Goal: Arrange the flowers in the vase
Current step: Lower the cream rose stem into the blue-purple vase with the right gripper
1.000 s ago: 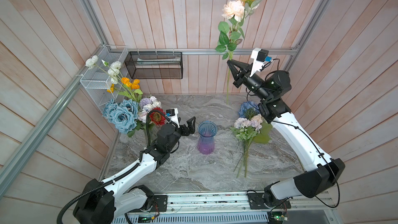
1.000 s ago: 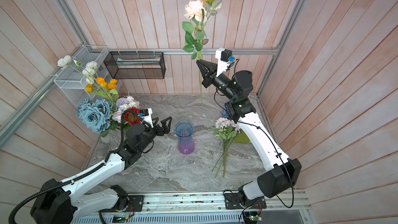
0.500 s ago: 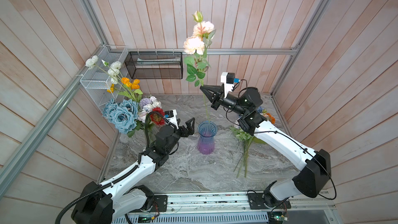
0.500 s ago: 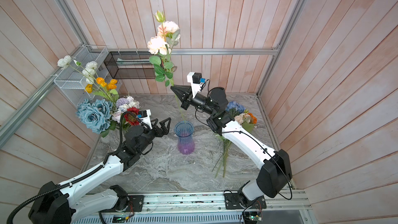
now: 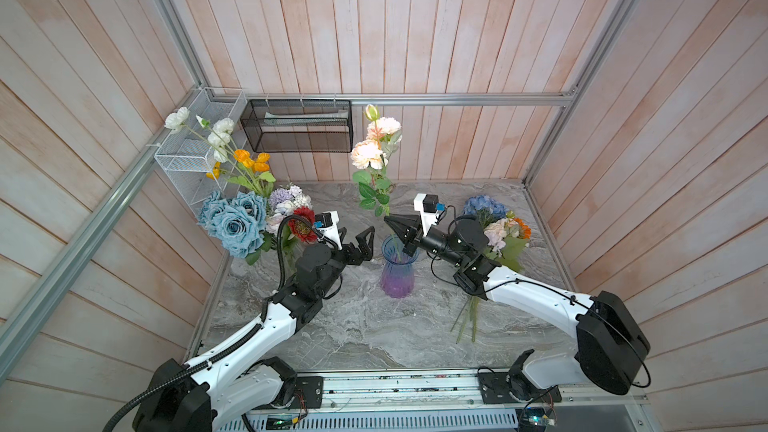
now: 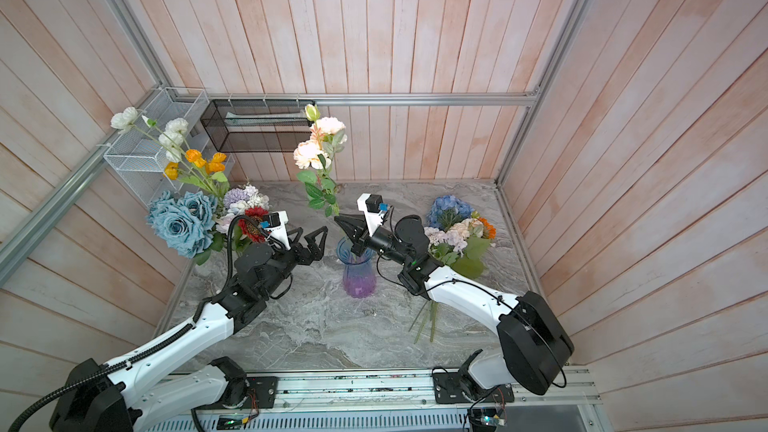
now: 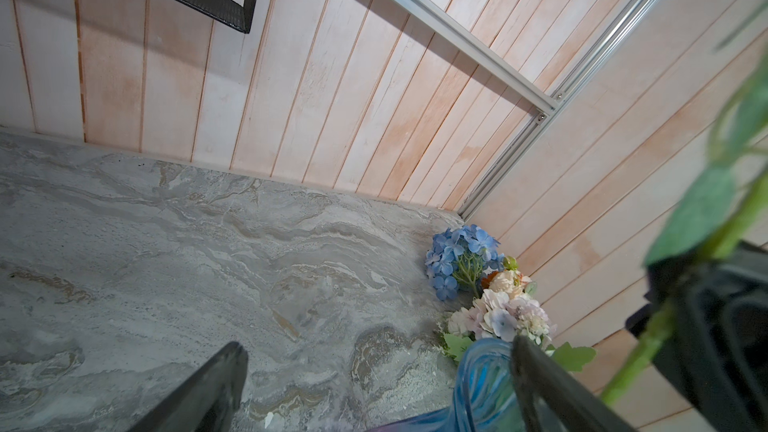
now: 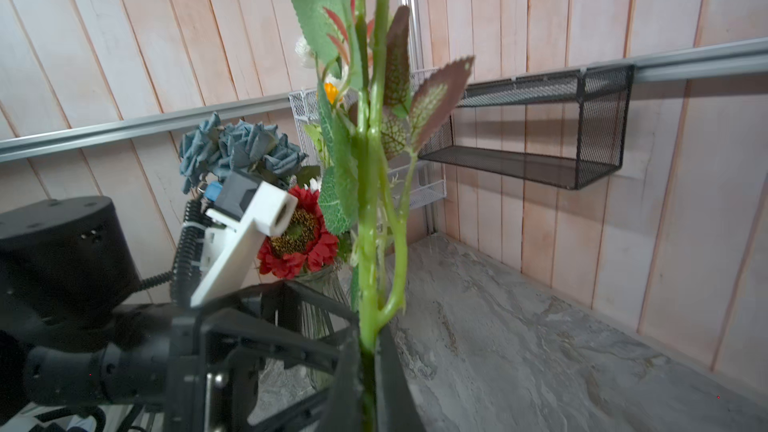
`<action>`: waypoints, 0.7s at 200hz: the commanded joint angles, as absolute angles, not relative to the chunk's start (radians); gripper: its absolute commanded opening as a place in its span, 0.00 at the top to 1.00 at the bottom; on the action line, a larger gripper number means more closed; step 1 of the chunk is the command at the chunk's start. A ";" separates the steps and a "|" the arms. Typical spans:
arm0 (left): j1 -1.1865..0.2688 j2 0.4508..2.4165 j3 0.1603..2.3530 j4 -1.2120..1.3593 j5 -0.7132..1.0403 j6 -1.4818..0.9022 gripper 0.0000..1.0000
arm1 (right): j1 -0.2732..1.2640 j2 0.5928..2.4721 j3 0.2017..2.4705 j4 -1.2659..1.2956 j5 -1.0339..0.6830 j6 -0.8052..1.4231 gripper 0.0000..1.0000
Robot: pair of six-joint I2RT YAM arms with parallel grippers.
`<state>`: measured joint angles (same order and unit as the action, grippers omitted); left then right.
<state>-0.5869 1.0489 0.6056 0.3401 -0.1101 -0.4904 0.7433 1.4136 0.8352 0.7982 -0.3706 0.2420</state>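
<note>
A blue-to-purple glass vase (image 5: pixel 397 272) (image 6: pixel 359 274) stands mid-table. My right gripper (image 5: pixel 389 223) (image 6: pixel 339 221) (image 8: pixel 368 367) hovers just above its rim, shut on the green stem (image 8: pixel 368 222) of a peach rose bunch (image 5: pixel 374 151) (image 6: pixel 318 151). The bunch stands upright and the stem's lower end reaches into the vase mouth. My left gripper (image 5: pixel 363 243) (image 6: pixel 313 241) (image 7: pixel 374 380) is open and empty just left of the vase rim (image 7: pixel 482 371). Blue hydrangea (image 5: pixel 482 205) (image 7: pixel 461 255) and a lilac-white spray (image 5: pixel 498 230) lie at the right.
Dusty-blue roses (image 5: pixel 237 218), a red sunflower (image 8: pixel 299 243) and orange and white poppies (image 5: pixel 249 160) stand in a ribbed clear vase (image 8: pixel 324 297) at the left wall. A black mesh shelf (image 5: pixel 297 126) and a white wire basket (image 5: pixel 195 151) hang on the walls.
My right arm has swung down and to the left with the peach rose bunch, from high by the back wall to over the vase. The left arm has stayed put.
</note>
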 commanded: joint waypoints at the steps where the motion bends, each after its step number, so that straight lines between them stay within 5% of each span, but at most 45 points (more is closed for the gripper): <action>1: -0.583 1.037 0.589 0.344 -0.097 -0.484 0.00 | 0.756 1.376 0.810 0.802 -0.297 0.232 1.00; 140: -0.606 1.040 0.571 0.371 -0.080 -0.496 0.00 | 0.758 1.266 0.887 0.262 -0.195 0.092 0.71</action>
<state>-0.5953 1.0485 0.5835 0.3378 -0.0917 -0.4915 0.7521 1.2938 0.8333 0.3920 -0.2245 0.1261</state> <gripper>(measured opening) 0.999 0.280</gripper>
